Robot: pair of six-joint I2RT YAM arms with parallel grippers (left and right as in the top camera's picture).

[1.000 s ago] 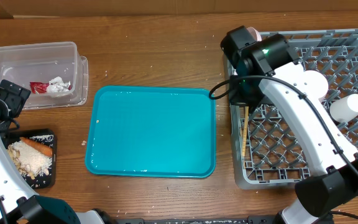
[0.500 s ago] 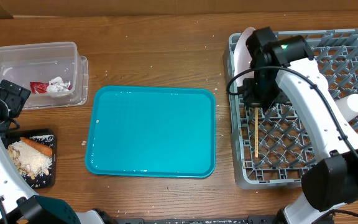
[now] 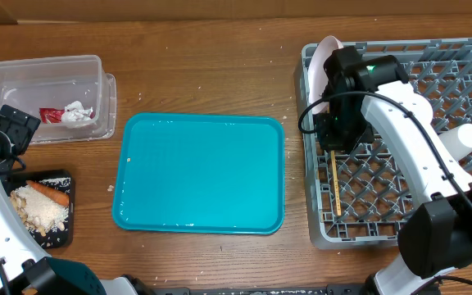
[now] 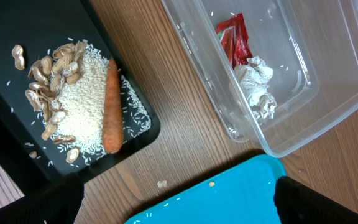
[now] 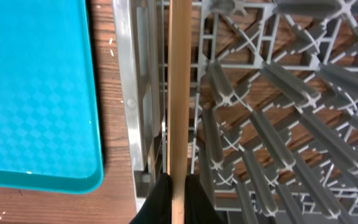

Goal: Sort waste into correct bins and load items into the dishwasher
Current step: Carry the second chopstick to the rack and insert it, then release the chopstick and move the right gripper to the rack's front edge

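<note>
The right pincer (image 5: 178, 190), clamped on the chopsticks (image 5: 179, 93), should lay them flat between the rack (image 5: 124, 93) pegs before letting go, while the left pincer (image 4: 176, 199) gapes empty.

Cannot count the chopsticks (image 5: 179, 93) pinched by the right gripper (image 5: 178, 200) in its wrist view: only two dark tips at the bottom edge, the wood lost past the top edge ahead of the jaws. Shows of the left gripper (image 4: 179, 205) only dark, blurred fingers (image 4: 30, 199) in its view's bottom corners, the black tray (image 4: 48, 18) cut off left of the jaws, the clear tub (image 4: 334, 62) right of them. From overhead, hides the right jaws and most of a white plate (image 3: 324, 52) behind them under the wrist.
</note>
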